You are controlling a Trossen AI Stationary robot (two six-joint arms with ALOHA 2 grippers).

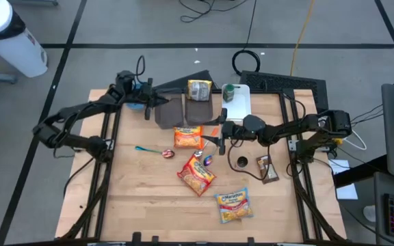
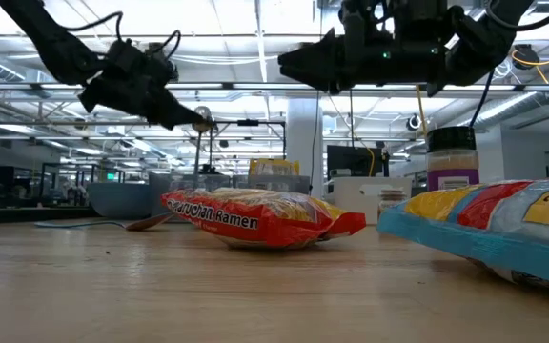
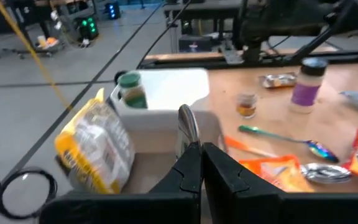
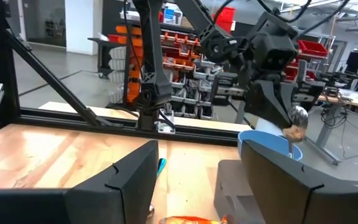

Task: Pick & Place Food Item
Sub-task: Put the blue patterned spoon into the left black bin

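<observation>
Left gripper [image 1: 150, 102] pinches a metal spoon [image 3: 187, 124], held aloft over the far-left bins, I judge to keep its load level. I have the right gripper [image 1: 219, 134] partly open, hovering just right of the orange ramen packet [image 1: 188, 137] at table centre, seemingly lined up for a grasp.

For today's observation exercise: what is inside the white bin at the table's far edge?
A green-lidded jar stands at one end of the white bin. The rest looks bare; the jar's contents cannot be seen.
</observation>
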